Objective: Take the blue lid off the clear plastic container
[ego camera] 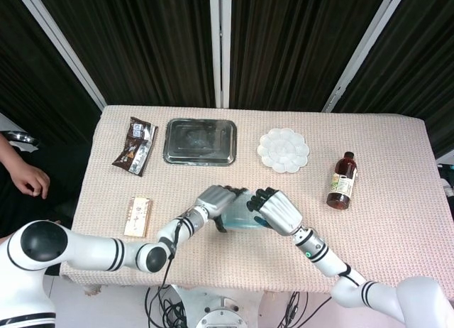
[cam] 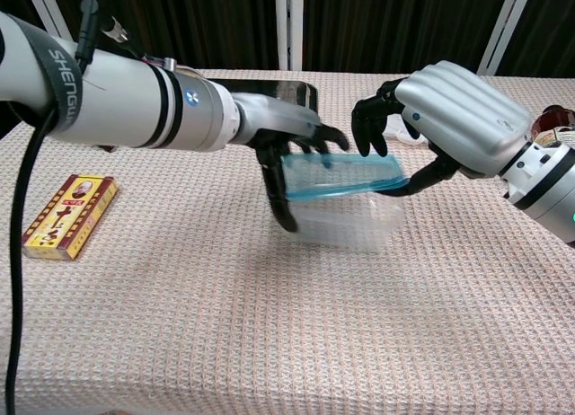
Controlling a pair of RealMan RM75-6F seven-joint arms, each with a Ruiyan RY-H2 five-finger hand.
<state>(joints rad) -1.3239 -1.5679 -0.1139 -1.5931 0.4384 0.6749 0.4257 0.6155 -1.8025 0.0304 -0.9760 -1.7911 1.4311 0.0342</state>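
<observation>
The clear plastic container (cam: pixel 346 225) stands on the cloth near the table's front middle. Its blue lid (cam: pixel 346 174) is tilted, raised off the rim on the right side and lower on the left. My left hand (cam: pixel 292 141) grips the container's left end, thumb down the front wall and fingers lying over the lid's left edge. My right hand (cam: pixel 449 114) holds the lid's right edge, thumb beneath it and fingers curled above. In the head view the two hands (ego camera: pixel 216 200) (ego camera: pixel 277 209) close in on the container (ego camera: pixel 240 218) from both sides and hide most of it.
At the back stand a metal tray (ego camera: pixel 200 140), a white flower-shaped plate (ego camera: pixel 283 149) and a dark snack packet (ego camera: pixel 135 145). A brown bottle (ego camera: pixel 342 181) lies on its side to the right. A yellow box (cam: pixel 69 215) lies at the left. A person's hand (ego camera: pixel 25 177) shows beyond the left edge.
</observation>
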